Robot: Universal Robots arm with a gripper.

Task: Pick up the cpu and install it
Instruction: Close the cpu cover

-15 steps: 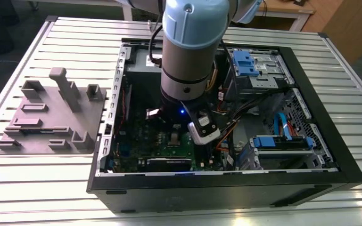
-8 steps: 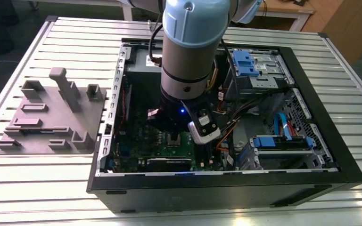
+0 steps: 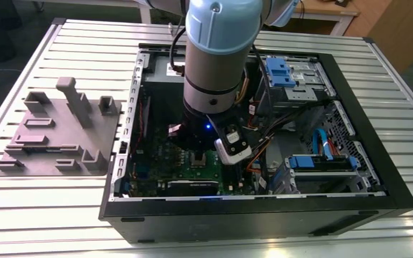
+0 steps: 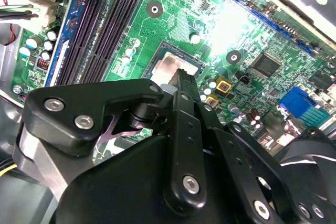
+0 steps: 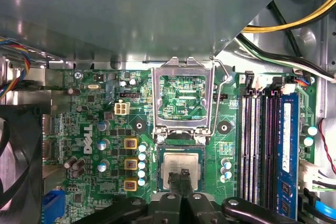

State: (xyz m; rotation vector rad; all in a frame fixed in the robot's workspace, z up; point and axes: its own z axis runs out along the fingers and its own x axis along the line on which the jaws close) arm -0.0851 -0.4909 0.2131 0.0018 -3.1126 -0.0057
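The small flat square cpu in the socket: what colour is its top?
Silvery-grey metal; the cpu shows best in the first wrist view.

An open black computer case [image 3: 264, 221] lies on a slatted metal table [image 3: 49, 215]. Inside sits a green motherboard [image 5: 84, 98], its socket frame [image 5: 182, 68] hinged open near what look like memory slots [image 5: 257, 145]. A grey moulded tray [image 3: 56, 145] rests at the exterior view's left, beside the case.
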